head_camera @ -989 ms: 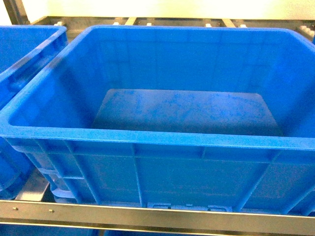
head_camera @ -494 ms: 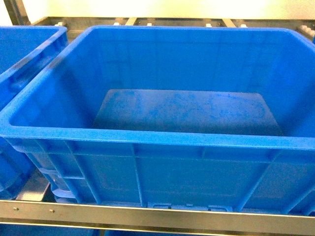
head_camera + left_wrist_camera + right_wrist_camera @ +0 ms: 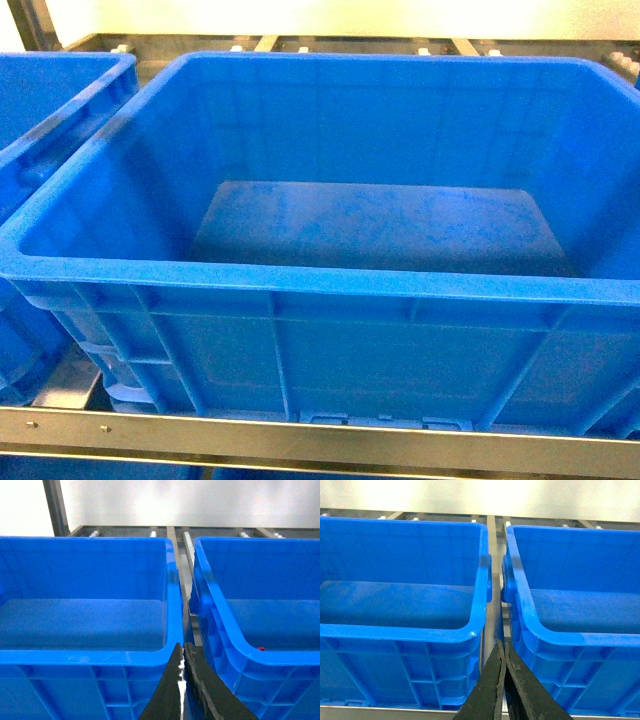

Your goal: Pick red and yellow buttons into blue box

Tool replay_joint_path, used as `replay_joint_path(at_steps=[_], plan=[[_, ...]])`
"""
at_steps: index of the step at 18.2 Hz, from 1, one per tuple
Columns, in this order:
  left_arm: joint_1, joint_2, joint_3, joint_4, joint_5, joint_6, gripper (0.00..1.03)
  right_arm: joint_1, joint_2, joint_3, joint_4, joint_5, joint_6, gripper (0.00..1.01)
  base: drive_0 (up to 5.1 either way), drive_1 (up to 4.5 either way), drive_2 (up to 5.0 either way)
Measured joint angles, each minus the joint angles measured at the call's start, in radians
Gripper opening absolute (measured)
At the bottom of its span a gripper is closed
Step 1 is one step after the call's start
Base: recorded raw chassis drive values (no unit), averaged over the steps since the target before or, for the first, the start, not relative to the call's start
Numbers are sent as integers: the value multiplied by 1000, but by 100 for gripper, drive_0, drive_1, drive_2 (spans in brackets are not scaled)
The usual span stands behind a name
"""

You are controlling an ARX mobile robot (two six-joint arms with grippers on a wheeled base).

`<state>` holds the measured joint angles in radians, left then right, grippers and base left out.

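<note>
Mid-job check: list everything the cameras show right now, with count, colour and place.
blue box: one, bright blue, centre of the head view; its visible floor is bare.
neighbouring crate: one, blue, left edge of the head view; each wrist view shows two crates side by side.
small red thing: one, red, inside the right-hand crate of the left wrist view, just above its near rim; too little shows to name it.
metal rack: one, grey, rail below the crates' fronts.
left gripper: black, shut, in front of the gap between crates.
right gripper: black, shut, in front of the gap between crates.
</note>
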<state>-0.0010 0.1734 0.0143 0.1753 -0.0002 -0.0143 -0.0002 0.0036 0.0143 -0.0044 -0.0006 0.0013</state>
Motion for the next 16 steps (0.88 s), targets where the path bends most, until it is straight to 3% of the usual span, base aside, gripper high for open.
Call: replay_joint_path(at_steps=[2, 14, 16], plan=[[0, -114, 0, -175, 2, 0, 2, 0, 0, 0, 0, 0, 0, 2, 0, 0, 0], [0, -163, 0, -180, 0, 0, 2, 0, 0, 0, 0, 0, 0, 2, 0, 0, 0], [0, -163, 0, -180, 0, 0, 21, 0, 0, 0, 0, 0, -1, 18, 0, 0, 0]])
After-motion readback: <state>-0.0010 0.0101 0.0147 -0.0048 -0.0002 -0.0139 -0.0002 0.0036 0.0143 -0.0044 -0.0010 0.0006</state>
